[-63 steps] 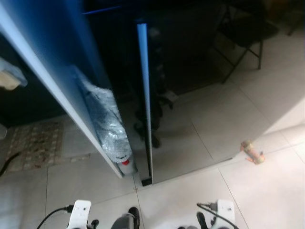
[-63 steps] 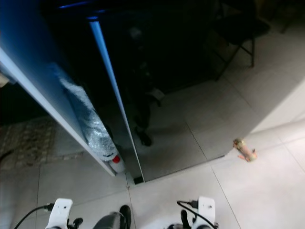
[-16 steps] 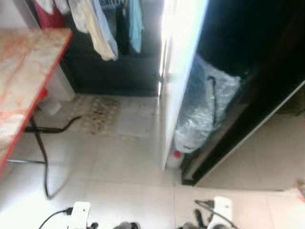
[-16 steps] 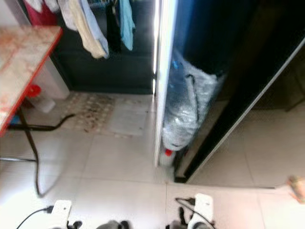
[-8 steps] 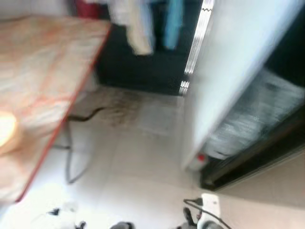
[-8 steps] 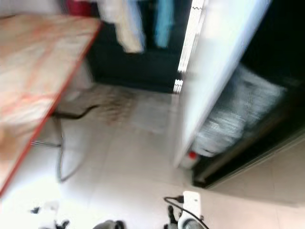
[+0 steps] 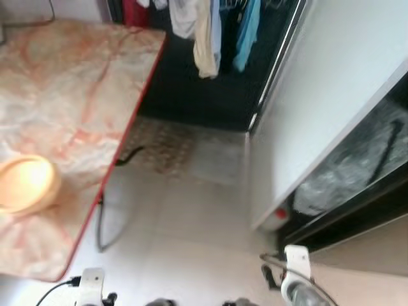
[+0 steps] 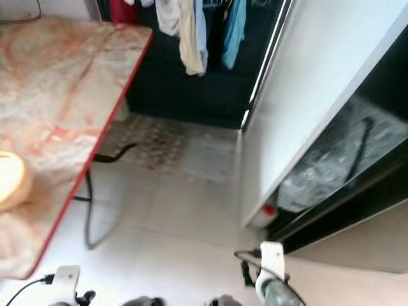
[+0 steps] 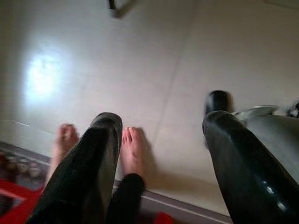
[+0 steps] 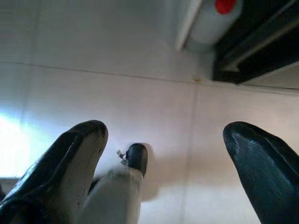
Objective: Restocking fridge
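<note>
**View swung left: fridge now at right edge, table in view**

The camera has turned from the dark glass panel and tiled floor seen 3.9 s ago. The white panel has shifted from the left of the picture to the right. The silver-wrapped bundle [image 7: 347, 175] and the red-capped bottle [image 7: 278, 215] at its foot have shifted right with it. A red-edged marble-patterned table [image 7: 76, 108] now occupies the left, carrying a pale bowl [image 7: 25, 185] that came into view half a second ago. Hanging clothes [image 7: 207, 32] and a patterned mat [image 7: 166, 146] have shifted to top centre. Motion blur from 0.5 s ago has cleared.
</note>
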Controlling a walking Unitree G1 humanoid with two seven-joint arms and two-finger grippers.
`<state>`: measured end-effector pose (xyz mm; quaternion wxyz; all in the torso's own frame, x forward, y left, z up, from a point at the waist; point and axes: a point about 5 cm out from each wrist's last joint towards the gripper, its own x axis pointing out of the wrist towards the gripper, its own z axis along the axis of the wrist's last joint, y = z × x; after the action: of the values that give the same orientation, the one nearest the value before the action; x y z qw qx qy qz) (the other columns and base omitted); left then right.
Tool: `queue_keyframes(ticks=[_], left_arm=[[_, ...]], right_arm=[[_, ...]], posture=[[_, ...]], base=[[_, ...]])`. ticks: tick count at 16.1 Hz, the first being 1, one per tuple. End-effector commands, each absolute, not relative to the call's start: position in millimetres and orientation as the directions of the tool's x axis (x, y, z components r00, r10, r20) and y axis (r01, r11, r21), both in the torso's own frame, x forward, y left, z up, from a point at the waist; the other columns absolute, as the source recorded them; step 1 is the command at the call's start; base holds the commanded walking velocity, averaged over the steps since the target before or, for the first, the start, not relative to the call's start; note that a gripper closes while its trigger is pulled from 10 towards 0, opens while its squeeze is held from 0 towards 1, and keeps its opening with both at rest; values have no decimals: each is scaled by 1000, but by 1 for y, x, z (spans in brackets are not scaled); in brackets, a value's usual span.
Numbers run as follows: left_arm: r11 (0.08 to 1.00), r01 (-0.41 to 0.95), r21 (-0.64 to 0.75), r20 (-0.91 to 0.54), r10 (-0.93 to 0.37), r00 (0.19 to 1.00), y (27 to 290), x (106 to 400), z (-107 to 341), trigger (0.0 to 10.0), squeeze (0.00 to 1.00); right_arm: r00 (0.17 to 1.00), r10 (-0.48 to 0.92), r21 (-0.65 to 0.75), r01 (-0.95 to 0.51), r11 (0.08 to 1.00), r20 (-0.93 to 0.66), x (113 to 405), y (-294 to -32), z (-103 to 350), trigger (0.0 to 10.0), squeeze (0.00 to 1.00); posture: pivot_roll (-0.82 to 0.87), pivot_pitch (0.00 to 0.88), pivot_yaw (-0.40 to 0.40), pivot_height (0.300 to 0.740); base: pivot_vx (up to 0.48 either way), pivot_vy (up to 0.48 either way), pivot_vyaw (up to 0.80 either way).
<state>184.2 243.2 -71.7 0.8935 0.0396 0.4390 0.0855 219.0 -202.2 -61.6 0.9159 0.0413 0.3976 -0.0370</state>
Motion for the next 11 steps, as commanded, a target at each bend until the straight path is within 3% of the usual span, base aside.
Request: queue_keyframes(ticks=[1, 3, 6, 11], left_arm=[[983, -119, 137, -808, 181, 561, 238, 177, -77, 10000, 0], [983, -106, 150, -800, 184, 572, 238, 186, -73, 10000, 0], [978, -135, 157, -788, 206, 580, 242, 188, -71, 10000, 0], [959, -203, 196, -807, 276, 522, 265, 155, -79, 10000, 0]], right_arm=[[650, -41, 57, 128, 990, -759, 208, -202, -69, 10000, 0], [653, -35, 64, 128, 990, -756, 209, -196, -69, 10000, 0], [627, 1, 75, 91, 993, -779, 197, -186, -77, 10000, 0], [574, 37, 83, 55, 995, -818, 174, -178, -89, 10000, 0]], posture=[[0, 132, -2, 740], [12, 108, -4, 740], [53, 126, -3, 740], [121, 169, -39, 740]], base=[[0, 0, 0], [0, 0, 0], [0, 0, 800], [0, 0, 468]])
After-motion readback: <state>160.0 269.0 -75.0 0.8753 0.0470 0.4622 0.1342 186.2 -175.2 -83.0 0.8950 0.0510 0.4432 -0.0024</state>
